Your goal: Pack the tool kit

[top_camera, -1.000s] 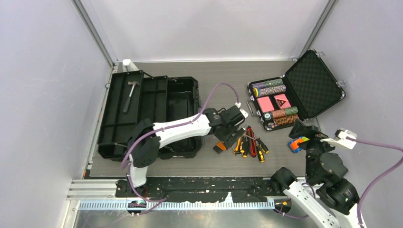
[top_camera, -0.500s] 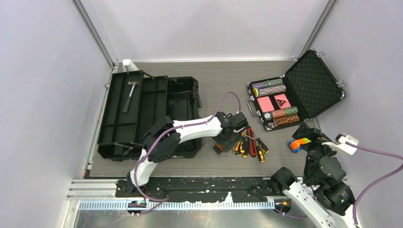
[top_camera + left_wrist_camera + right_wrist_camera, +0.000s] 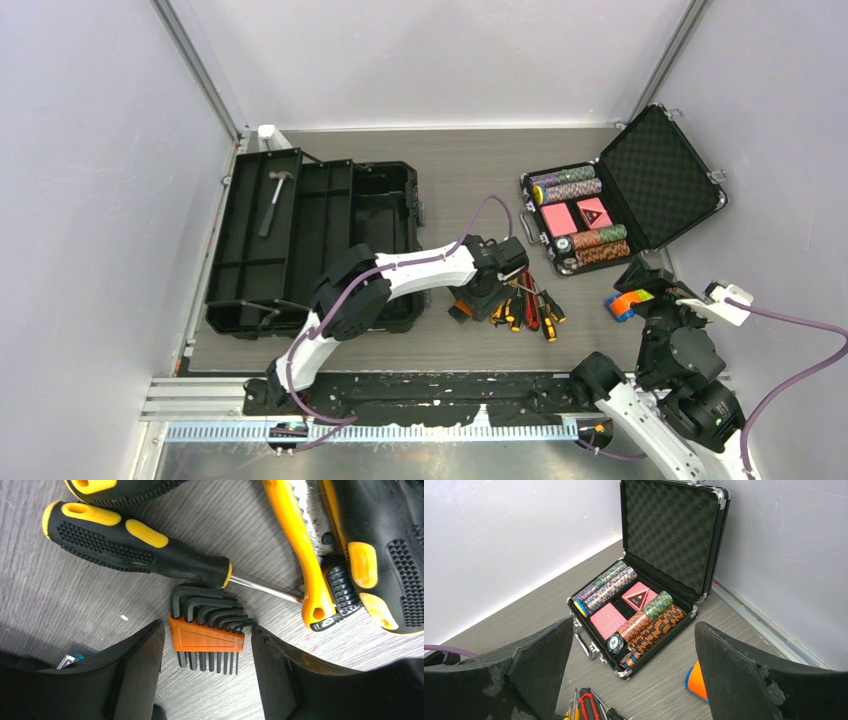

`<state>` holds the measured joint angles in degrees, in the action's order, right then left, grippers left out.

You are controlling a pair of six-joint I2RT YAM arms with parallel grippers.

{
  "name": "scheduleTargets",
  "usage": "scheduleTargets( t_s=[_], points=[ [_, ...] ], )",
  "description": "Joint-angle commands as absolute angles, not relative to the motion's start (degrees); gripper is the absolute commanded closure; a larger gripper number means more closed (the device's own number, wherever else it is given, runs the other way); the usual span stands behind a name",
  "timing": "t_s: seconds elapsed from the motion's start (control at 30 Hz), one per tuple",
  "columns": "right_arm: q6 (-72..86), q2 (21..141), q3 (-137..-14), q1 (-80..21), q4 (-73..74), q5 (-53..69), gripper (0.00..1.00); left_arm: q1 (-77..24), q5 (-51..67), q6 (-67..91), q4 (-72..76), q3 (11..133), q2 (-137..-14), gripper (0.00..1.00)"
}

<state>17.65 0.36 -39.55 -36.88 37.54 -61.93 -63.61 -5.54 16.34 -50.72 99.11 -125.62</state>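
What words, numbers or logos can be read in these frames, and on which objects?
No text reads clearly.
Face-up poker chip in the poker case: a printed number, too blurred to read.
Red card deck: triangle emblem, lettering too small.
Orange hex key holder: no marking visible.

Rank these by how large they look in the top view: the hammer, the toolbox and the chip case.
1. toolbox: clearly the largest.
2. chip case: open, and noticeably smaller.
3. hammer: the smallest, lying in the toolbox's left part.
All three sit at a similar distance from the camera, so the order is safe.
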Motion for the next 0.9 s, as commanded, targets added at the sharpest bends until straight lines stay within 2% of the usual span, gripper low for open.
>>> scheduleTargets(
  t_s=[0.0, 0.37, 0.6, 0.87],
  points=[
    [17.36, -1.41, -39.60, -36.82, 35.16, -63.72, 0.05, -64.62, -5.79, 16.77, -52.54, 100.93, -126.70, 0.39],
    [17.46, -1.79, -39.39, -36.84, 35.16, -63.66, 0.05, -64.60, -6.17, 18.63, -52.71, 99.89, -122.41, 0.69],
    [17.36, -1.37, -39.43, -36.84, 35.16, -63.38, 0.05, -64.40, -8.95, 19.83, -52.75, 100.27, -115.84, 0.79],
    [17.34, -0.99, -39.42, -36.80, 35.17, -63.24, 0.04, -62.70, -13.83, 20.04, -56.05, 103.25, -107.16, 0.82]
  ],
)
